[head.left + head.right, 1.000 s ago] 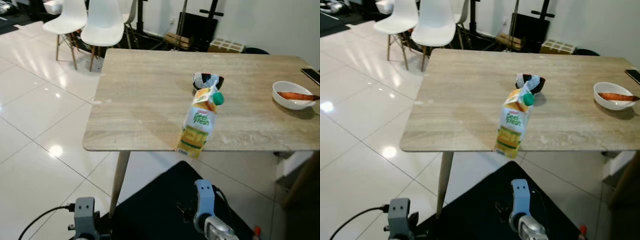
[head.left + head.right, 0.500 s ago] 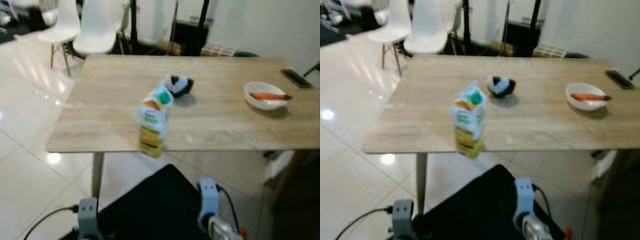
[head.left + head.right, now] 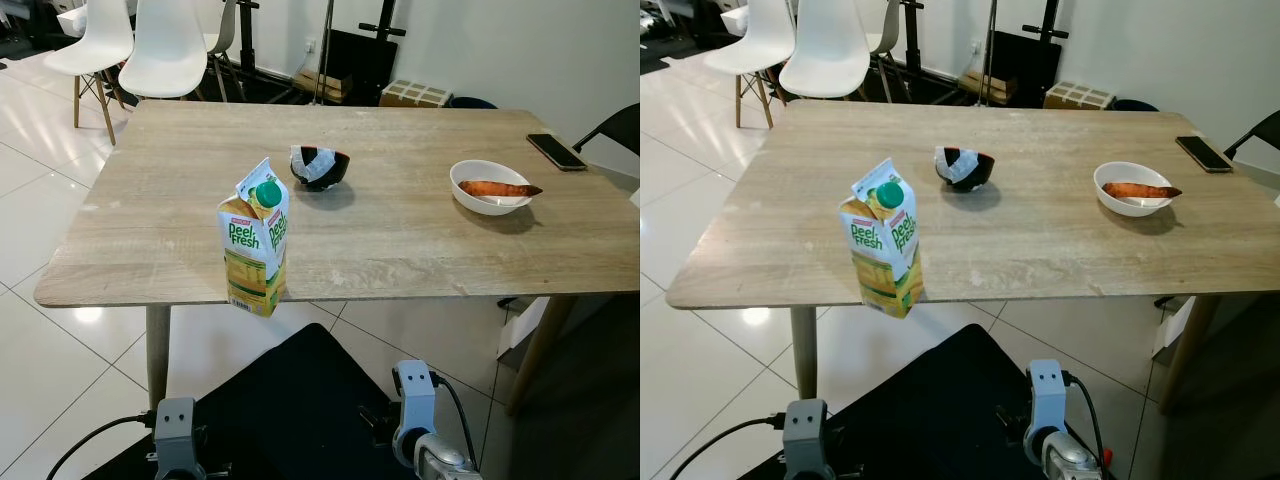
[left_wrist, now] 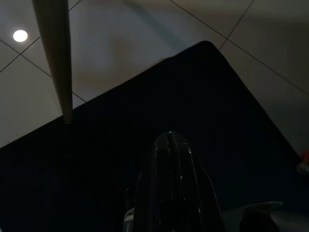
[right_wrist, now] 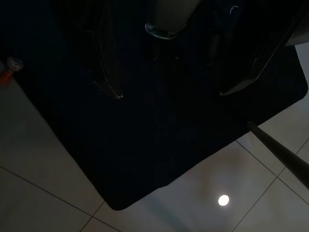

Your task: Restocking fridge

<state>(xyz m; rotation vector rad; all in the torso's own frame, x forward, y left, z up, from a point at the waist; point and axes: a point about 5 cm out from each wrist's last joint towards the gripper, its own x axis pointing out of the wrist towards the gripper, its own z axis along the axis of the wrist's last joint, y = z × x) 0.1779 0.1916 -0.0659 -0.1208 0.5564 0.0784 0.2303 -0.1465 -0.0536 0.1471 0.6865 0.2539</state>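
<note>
A yellow and green Peel Fresh juice carton (image 3: 253, 241) with a green cap stands upright at the very front edge of a light wooden table (image 3: 400, 250), left of centre. Both arms hang idle below the table's front edge, over a black mat. In the left wrist view my left gripper (image 4: 170, 140) has its two black fingers pressed together with nothing between them. My right gripper (image 5: 170, 93) is open above the mat, its fingers (image 5: 108, 72) spread wide and holding nothing.
A dark bowl (image 3: 320, 166) with a white and blue wrapper sits behind the carton. A white bowl (image 3: 490, 188) holds an orange root vegetable. A phone (image 3: 558, 151) lies at the far right. White chairs (image 3: 165, 50) stand beyond the table. A table leg (image 4: 55, 48) is near my left gripper.
The whole picture has shifted and sharpened: the camera has turned right, so the table and carton now sit further left. The things have not moved, but the arms have moved along with the camera.
</note>
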